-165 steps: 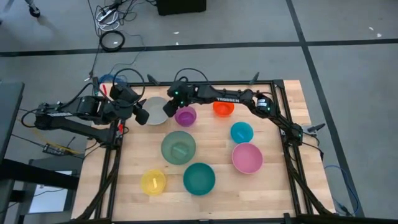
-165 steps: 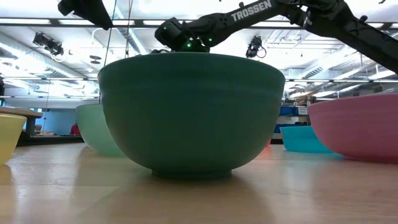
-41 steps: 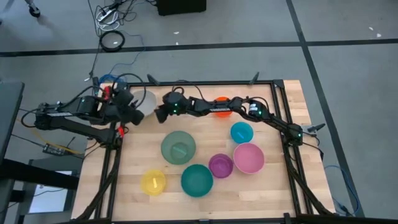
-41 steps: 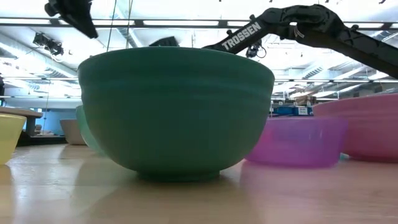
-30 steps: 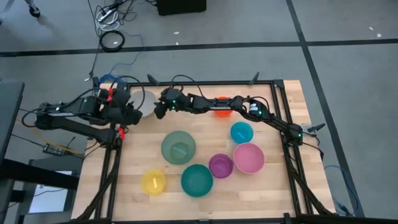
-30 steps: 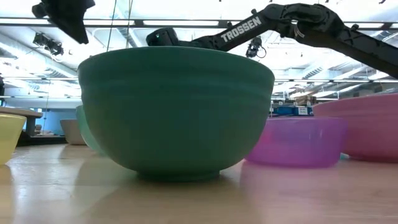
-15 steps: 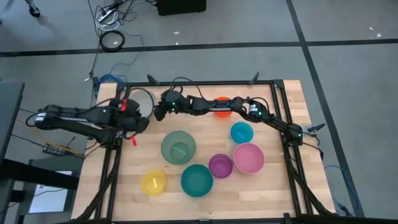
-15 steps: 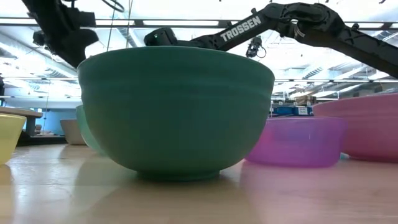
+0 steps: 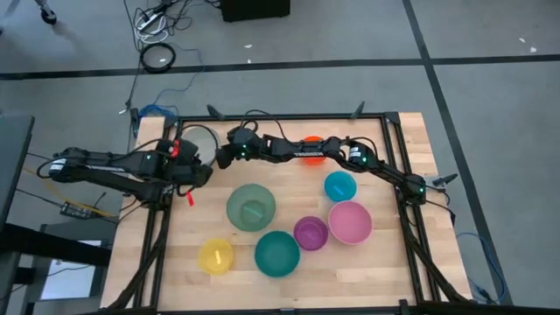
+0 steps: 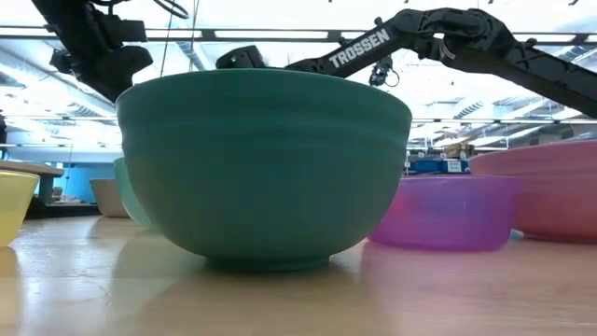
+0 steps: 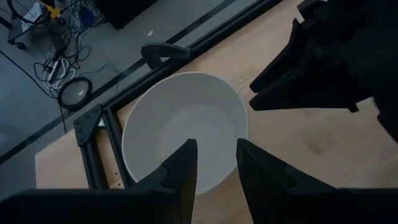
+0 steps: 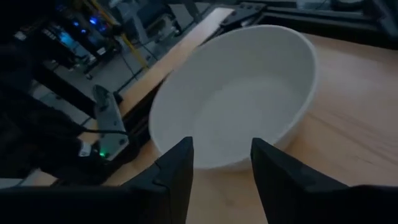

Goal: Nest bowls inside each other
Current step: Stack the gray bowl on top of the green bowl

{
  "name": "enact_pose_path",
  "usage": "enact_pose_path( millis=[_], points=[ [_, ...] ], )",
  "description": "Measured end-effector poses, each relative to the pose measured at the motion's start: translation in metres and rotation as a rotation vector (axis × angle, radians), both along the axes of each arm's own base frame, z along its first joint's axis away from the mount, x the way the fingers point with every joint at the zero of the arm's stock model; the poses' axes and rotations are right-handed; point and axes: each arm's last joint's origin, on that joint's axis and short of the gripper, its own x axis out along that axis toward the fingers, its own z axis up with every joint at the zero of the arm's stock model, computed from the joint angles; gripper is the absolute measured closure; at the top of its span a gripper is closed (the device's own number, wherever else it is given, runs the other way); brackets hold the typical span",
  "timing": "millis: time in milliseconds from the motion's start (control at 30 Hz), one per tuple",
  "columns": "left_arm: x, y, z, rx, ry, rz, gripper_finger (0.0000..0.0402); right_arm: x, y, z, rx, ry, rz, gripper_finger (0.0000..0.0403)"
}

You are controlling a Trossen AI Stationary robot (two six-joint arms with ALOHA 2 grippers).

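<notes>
The grey-white bowl stands upright on its base at the table's far left corner, also seen in the left wrist view and the right wrist view. My left gripper is open, slanting down, with its fingertips over the bowl's near rim. My right gripper is open just right of the bowl, its fingers pointing toward the bowl's near side. I cannot tell whether either touches it. The sage green, teal, purple, pink, cyan and yellow bowls stand apart.
An orange bowl sits at the far edge, half hidden under my right arm, which stretches along the far side. The table's black frame runs close behind the grey-white bowl. In the low view the teal bowl fills the foreground.
My left gripper has come down and moved toward the table's near edge, ending over the grey-white bowl's near rim. My right gripper has stayed by the bowl and rolled a little. The purple bowl has moved to between the teal and pink bowls; the other bowls have roughly kept their places.
</notes>
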Motion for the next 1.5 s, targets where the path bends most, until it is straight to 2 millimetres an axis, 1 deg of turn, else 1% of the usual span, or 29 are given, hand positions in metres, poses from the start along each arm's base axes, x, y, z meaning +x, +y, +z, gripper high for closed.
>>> enact_pose_path(
  millis=[200, 300, 333, 467, 567, 767, 833, 1000, 1167, 1500],
  points=[
    [0.002, 0.000, 0.000, -0.001, -0.019, -0.001, 0.0280, 0.000, -0.001, 0.000, -0.006, -0.003, -0.043, 0.0252],
    [0.002, 0.000, 0.001, -0.001, -0.021, -0.001, 0.0280, 0.003, -0.002, -0.013, 0.003, -0.007, -0.056, 0.0252],
    [0.002, 0.000, 0.001, -0.001, -0.021, -0.001, 0.0280, 0.002, -0.002, -0.020, 0.025, 0.013, -0.061, 0.0252],
    [0.002, 0.000, 0.001, -0.002, -0.026, -0.002, 0.0280, 0.007, -0.003, -0.049, 0.088, -0.007, -0.049, 0.0252],
    [0.003, 0.000, 0.001, -0.001, -0.032, -0.004, 0.0280, 0.007, -0.004, -0.059, 0.120, -0.002, -0.042, 0.0252],
    [0.004, 0.000, 0.001, 0.004, -0.022, -0.020, 0.0280, 0.006, -0.009, -0.057, 0.124, -0.010, -0.018, 0.0252],
    [0.004, 0.000, 0.001, 0.004, -0.022, -0.020, 0.0280, 0.007, -0.008, -0.054, 0.128, -0.035, -0.011, 0.0252],
    [0.004, 0.000, 0.001, 0.004, -0.024, -0.021, 0.0280, 0.012, -0.001, -0.044, 0.149, -0.126, 0.021, 0.0252],
    [0.004, 0.000, 0.001, 0.004, -0.027, -0.020, 0.0280, 0.014, 0.001, -0.038, 0.132, -0.186, -0.022, 0.0252],
    [0.006, 0.000, 0.002, 0.009, -0.029, -0.036, 0.0280, 0.011, -0.008, -0.039, 0.168, -0.188, -0.086, 0.0252]
  ],
)
